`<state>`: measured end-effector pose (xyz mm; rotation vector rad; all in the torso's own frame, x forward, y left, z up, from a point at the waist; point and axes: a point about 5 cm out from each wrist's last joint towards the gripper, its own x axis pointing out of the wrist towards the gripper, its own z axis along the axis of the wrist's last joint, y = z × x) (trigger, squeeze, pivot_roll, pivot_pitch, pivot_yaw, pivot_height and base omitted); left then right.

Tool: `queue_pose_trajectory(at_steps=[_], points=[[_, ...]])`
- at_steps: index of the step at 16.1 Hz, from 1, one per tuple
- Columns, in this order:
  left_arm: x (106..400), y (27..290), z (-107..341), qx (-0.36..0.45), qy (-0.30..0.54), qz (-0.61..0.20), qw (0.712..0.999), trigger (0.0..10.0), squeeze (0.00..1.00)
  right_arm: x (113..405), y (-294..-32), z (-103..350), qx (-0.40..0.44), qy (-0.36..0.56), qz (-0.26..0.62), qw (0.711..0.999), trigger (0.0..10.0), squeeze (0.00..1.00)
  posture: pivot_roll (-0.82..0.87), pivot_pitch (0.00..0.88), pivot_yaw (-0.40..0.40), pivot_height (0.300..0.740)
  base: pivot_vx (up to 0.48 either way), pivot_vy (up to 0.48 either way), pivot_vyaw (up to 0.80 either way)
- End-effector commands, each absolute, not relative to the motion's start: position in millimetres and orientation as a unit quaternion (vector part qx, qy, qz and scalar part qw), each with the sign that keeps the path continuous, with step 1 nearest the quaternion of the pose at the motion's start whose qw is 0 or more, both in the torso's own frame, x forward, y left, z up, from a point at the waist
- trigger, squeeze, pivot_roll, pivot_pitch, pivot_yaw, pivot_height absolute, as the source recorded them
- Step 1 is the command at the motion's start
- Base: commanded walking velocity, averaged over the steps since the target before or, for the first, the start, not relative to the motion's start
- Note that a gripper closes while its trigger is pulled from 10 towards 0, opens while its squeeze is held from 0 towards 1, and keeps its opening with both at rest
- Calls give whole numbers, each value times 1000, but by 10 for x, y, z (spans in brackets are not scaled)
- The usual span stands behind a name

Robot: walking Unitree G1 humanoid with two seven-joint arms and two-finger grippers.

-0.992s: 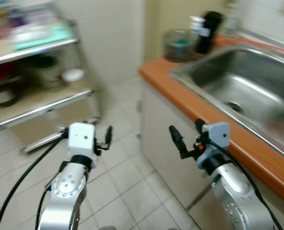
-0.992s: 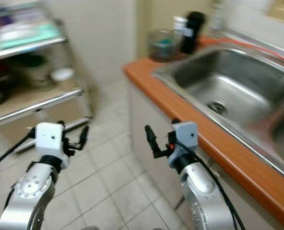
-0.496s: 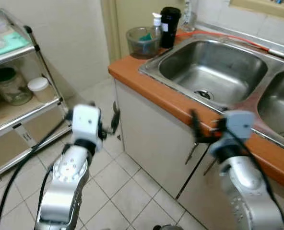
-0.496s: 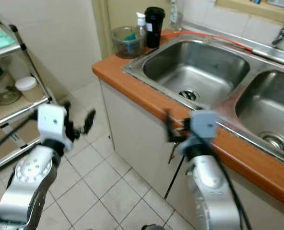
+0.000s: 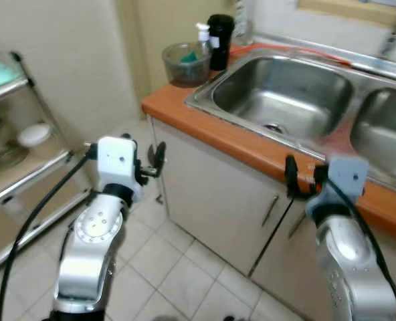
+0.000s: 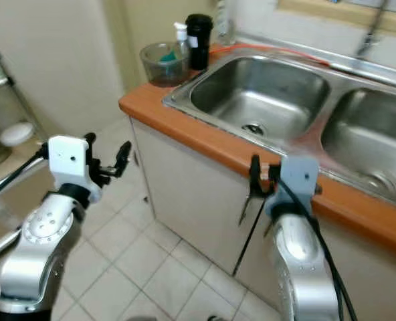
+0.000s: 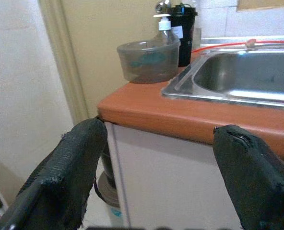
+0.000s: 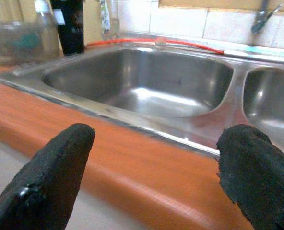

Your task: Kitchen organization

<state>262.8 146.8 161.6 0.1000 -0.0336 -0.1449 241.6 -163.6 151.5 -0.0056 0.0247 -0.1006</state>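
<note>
both grippers, left gripper [image 7: 151, 187] and right gripper [image 8: 151, 177], spread wide and empty; view now swung toward the sink [image 5: 285, 93]

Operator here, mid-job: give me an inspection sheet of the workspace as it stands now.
Surface: orange countertop with a double steel sink; basins look bare.
Job's things: clear bowl holding something teal, pump bottle and black container, grouped at the counter's far corner.
Clutter: wire shelf rack on the robot's left, with a white-lidded jar.
Grippers: left gripper raised over the floor, jaws open, empty; right gripper at the counter edge, jaws open, empty.
Cables: black cable along the left arm; another on the right arm; an orange line behind the sink.
Surroundings: tiled floor, white cabinet doors.
</note>
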Motion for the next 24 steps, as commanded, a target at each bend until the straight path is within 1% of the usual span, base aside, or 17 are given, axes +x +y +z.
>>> queue_pose_trajectory(at_steps=[1, 2, 4, 5, 6, 8, 9, 11, 13, 14, 15, 16, 19, 20, 21, 22, 24], points=[[2616, 1468, 1558, 47, -4, -70, 996, 10000, 0, 2427, -1609, 1504, -3, 17, -41, 999, 10000, 1000, -32, 0, 29, 740, 0, 0, -800], [2576, 1478, 1479, 25, 9, -58, 998, 10000, 0, 2446, -1603, 1476, 6, 35, -37, 999, 10000, 1000, -33, 0, 23, 740, 0, 0, -800], [2543, 1451, 1396, 41, 22, -62, 997, 10000, 0, 2438, -1660, 1402, -8, 62, -59, 996, 10000, 1000, -30, 0, 14, 740, 0, 0, -800], [2534, 1433, 1385, 52, 19, -62, 997, 10000, 0, 2418, -1668, 1352, 0, 88, -61, 994, 10000, 1000, -27, 0, 10, 740, 0, 0, -800], [2539, 1442, 1375, 43, 9, -42, 998, 10000, 0, 2401, -1665, 1330, 9, 97, -59, 994, 10000, 1000, -27, 0, 9, 740, 0, 0, -781], [2555, 1492, 1396, 64, -17, -6, 998, 10000, 0, 2410, -1649, 1388, -20, 60, -40, 997, 10000, 1000, -24, 0, 8, 740, 0, 0, -784], [2555, 1499, 1375, 64, -7, -8, 998, 10000, 0, 2417, -1602, 1424, 9, 44, -23, 999, 10000, 1000, -25, 0, 9, 740, 0, 0, -800], [2541, 1466, 1370, 45, 7, -43, 998, 10000, 0, 2426, -1606, 1436, 10, 48, -23, 999, 10000, 1000, -25, 0, 10, 740, 0, 0, -800], [2545, 1481, 1383, 33, -2, -45, 998, 10000, 0, 2445, -1601, 1434, 10, 53, -19, 998, 10000, 1000, -25, 0, 10, 740, 0, 0, -800], [2548, 1490, 1395, 26, -8, -47, 999, 10000, 0, 2444, -1611, 1399, -28, 59, -20, 998, 10000, 1000, -23, 0, 8, 740, 0, 0, 0], [2550, 1498, 1416, 27, -11, -47, 998, 10000, 0, 2441, -1632, 1378, -36, 63, -29, 997, 10000, 1000, -22, 0, 7, 740, 0, 0, 0], [2554, 1512, 1438, 40, -18, -44, 998, 10000, 0, 2445, -1636, 1380, -32, 63, -30, 997, 10000, 1000, -21, 0, 8, 740, 0, 0, 0], [2556, 1564, 1491, 66, -47, 0, 997, 10000, 0, 2478, -1619, 1419, -44, 56, -30, 997, 10000, 1000, -18, 0, 11, 740, 0, 0, -800], [2561, 1565, 1491, 64, -44, -7, 997, 10000, 0, 2488, -1603, 1426, -53, 55, -27, 997, 10000, 1000, -16, 0, 11, 740, 0, 0, -800], [2549, 1528, 1444, 31, -16, -52, 998, 10000, 0, 2494, -1588, 1430, -62, 53, -28, 996, 10000, 1000, -14, 0, 11, 740, 0, 0, -800], [2533, 1509, 1421, 21, -6, -72, 997, 10000, 0, 2496, -1584, 1426, -63, 54, -27, 996, 10000, 1000, -13, 0, 11, 740, 0, 0, -788], [2510, 1492, 1410, 36, -12, -82, 996, 10000, 0, 2487, -1574, 1407, -57, 58, -24, 996, 10000, 1000, -15, 0, 11, 740, 0, 0, -794]])
